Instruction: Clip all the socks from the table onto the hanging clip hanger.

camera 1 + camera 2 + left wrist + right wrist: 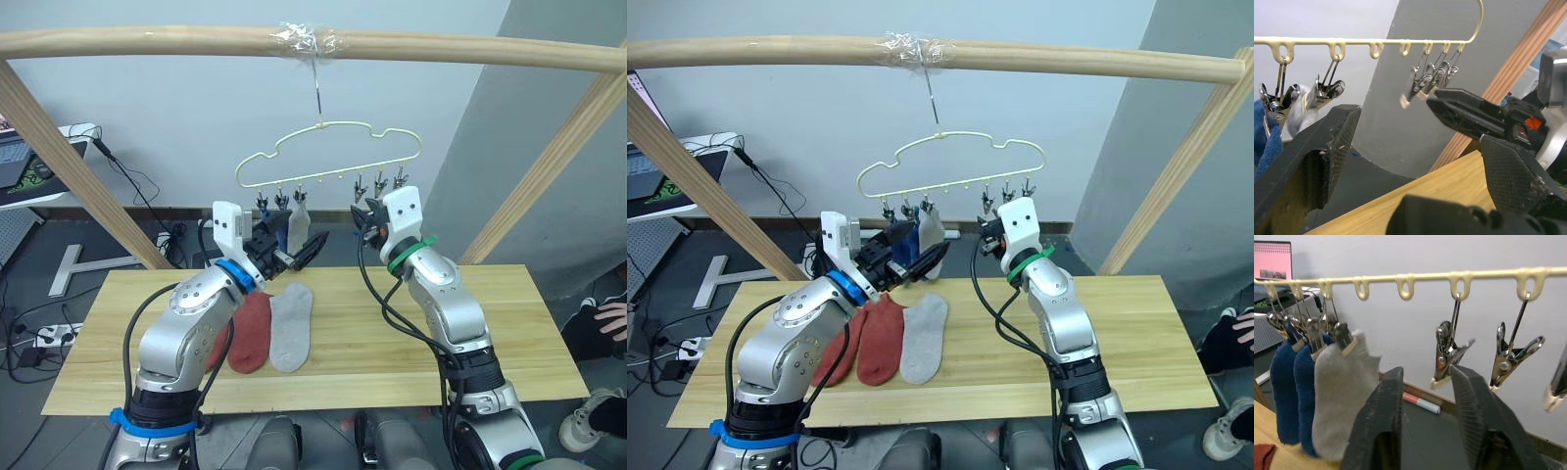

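The pale clip hanger (328,155) hangs by its hook from the taped top pole. Its three left clips hold two blue socks (1284,382) and a light grey sock (1339,396). The three right clips (380,182) are bare. On the table (490,323) a grey sock (291,328) lies next to a rust-red sock (252,333), and a second red one (828,362) is partly hidden by my left arm. My left gripper (297,251) is open and holds nothing, beside the hanging socks. My right gripper (368,215) is mostly shut just under a bare clip (1448,355).
A round wooden pole frame (59,157) stands over the table, with slanted legs at both sides. A person's hand (612,318) and shoe (588,416) show at the right edge. A desk with a screen (20,162) and floor cables lie to the left.
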You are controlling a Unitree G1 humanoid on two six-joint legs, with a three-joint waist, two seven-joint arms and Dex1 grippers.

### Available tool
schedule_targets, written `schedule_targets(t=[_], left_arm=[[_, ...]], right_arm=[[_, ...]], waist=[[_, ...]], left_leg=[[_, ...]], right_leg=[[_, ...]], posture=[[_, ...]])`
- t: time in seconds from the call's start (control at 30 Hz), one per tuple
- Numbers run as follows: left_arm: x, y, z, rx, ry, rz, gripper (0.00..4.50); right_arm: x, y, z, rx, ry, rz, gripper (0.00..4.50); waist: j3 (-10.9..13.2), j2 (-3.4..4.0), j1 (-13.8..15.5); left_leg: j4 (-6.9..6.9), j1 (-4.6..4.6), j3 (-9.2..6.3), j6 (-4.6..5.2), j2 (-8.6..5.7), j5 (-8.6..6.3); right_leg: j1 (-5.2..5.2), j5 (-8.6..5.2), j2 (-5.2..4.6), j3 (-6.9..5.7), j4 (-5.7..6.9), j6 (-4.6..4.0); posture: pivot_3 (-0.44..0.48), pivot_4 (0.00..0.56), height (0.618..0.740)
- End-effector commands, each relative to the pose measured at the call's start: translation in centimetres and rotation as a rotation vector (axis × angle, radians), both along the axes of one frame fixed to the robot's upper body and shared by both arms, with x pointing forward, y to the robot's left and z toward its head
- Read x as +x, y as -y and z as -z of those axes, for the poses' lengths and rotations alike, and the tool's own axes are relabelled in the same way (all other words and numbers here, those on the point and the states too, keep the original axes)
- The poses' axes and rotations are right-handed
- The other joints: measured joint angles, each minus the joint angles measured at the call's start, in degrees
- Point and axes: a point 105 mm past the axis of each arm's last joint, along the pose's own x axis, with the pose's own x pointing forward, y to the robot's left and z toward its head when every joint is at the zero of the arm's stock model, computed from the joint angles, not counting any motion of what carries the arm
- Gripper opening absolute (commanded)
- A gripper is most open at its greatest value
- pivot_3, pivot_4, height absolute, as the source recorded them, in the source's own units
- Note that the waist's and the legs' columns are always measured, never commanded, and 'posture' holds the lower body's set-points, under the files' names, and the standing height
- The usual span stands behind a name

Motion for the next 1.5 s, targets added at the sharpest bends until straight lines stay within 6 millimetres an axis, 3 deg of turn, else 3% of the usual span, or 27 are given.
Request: schedule_targets(t=[0.03, 0.27, 0.57, 1.5], left_arm=[[-0.4, 0.6, -2.2, -0.017, 0.082, 0.016, 4.5], [-0.3, 0.6, -2.7, -0.018, 0.094, 0.018, 4.5], [-0.3, 0.6, -2.8, -0.003, 0.105, 0.022, 4.5], [-0.7, 0.8, -5.4, -0.006, 0.162, 0.092, 4.5]], right_arm=[[0.5, -0.6, -2.2, 0.063, 0.048, 0.009, 1.51], [1.5, -0.2, -2.0, 0.11, -0.008, 0.063, 1.51], [1.7, -1.2, -1.2, 0.146, -0.091, 0.025, 1.51], [3.2, -2.3, -3.4, 0.195, -0.046, 0.025, 1.51]], waist=[[0.0, 0.0, 0.0], [0.0, 0.0, 0.0], [0.0, 0.0, 0.0], [0.0, 0.01, 0.0]], left_leg=[[0.0, 0.0, 0.0, 0.0, 0.0, 0.0], [0.01, 0.0, -0.02, 0.0, 0.0, 0.0], [-0.01, -0.01, -0.02, 0.01, 0.01, 0.0], [-0.01, -0.04, -0.02, 0.01, 0.01, 0.0]], right_leg=[[0.0, 0.0, 0.0, 0.0, 0.01, 0.0], [-0.01, 0.0, 0.0, -0.02, 0.04, -0.01], [-0.03, 0.01, 0.0, -0.03, 0.05, -0.01], [-0.05, 0.01, -0.01, -0.04, 0.05, -0.02]], posture=[[0.042, 0.137, 0.74], [0.045, 0.139, 0.74], [0.041, 0.14, 0.74], [0.051, 0.146, 0.74]])
